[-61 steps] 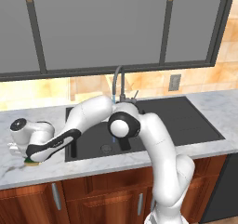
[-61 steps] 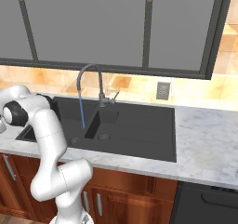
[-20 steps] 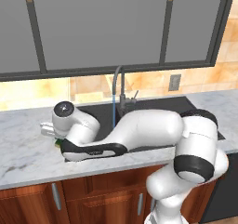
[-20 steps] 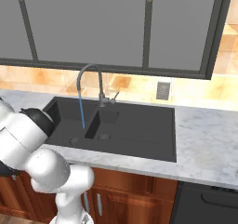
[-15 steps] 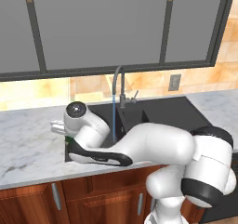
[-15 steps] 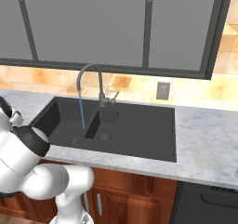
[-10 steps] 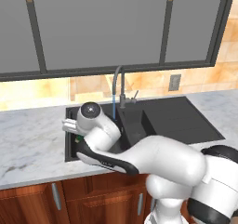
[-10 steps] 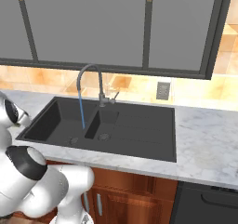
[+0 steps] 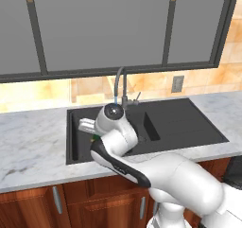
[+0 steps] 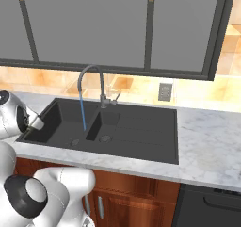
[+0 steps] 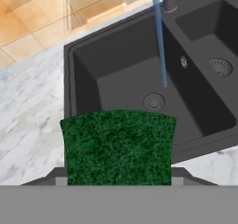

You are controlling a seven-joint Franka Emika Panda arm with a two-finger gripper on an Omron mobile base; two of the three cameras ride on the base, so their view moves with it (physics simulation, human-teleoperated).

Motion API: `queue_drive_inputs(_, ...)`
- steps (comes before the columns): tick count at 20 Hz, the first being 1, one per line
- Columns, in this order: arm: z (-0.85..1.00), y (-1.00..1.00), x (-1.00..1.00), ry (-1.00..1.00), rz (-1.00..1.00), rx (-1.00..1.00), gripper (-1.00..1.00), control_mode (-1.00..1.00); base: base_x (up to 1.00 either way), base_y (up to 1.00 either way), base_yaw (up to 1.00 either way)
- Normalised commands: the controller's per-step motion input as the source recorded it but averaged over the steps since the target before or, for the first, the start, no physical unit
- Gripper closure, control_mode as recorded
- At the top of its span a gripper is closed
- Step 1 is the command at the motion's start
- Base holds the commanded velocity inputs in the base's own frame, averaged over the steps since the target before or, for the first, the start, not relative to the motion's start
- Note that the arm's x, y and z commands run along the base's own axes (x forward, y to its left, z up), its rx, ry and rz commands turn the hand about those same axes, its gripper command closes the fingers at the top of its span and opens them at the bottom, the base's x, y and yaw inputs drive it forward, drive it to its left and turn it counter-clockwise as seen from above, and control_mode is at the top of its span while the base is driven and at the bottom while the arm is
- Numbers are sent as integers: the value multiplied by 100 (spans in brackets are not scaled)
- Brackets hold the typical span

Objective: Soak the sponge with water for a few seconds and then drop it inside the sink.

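Observation:
The sponge [image 11: 118, 146] shows its green scrub face broadside in the hand view, with my gripper [image 9: 89, 127] shut on it. It hangs over the left part of the sink's [image 9: 189, 127] left basin. The water [image 11: 159, 42] falls as a thin blue stream from the grey gooseneck faucet [image 9: 119, 80] into that basin, to the right of the sponge and apart from it. In the right base view the gripper [image 10: 34, 124] sits at the sink's [image 10: 141, 136] left rim, with the water [image 10: 83, 113] further right. The fingertips show on either side of the sponge.
Marble counter [image 9: 33, 137] runs on both sides of the sink and along its front. Round drains [image 11: 154, 101] sit in the basin floors. The tiled backsplash [image 10: 136, 92] and dark-framed cabinets [image 9: 99, 28] rise behind the faucet. My own white arm crosses the sink's front edge.
The arm has swung right, carrying the sponge from the counter left of the sink to over the left basin, closer to the stream. The water keeps running.

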Motion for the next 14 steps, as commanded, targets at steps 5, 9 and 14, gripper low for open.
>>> queue_drive_inputs(5, 19, -2, 0, 3, -8, -1, 100, -100, 0, 0, 0)
queue_drive_inputs(9, 21, 0, -6, 2, -17, -1, 100, -100, 0, 0, 0)
queue_drive_inputs(14, 22, 0, -14, 0, -24, 0, 100, -100, 0, 0, 0)
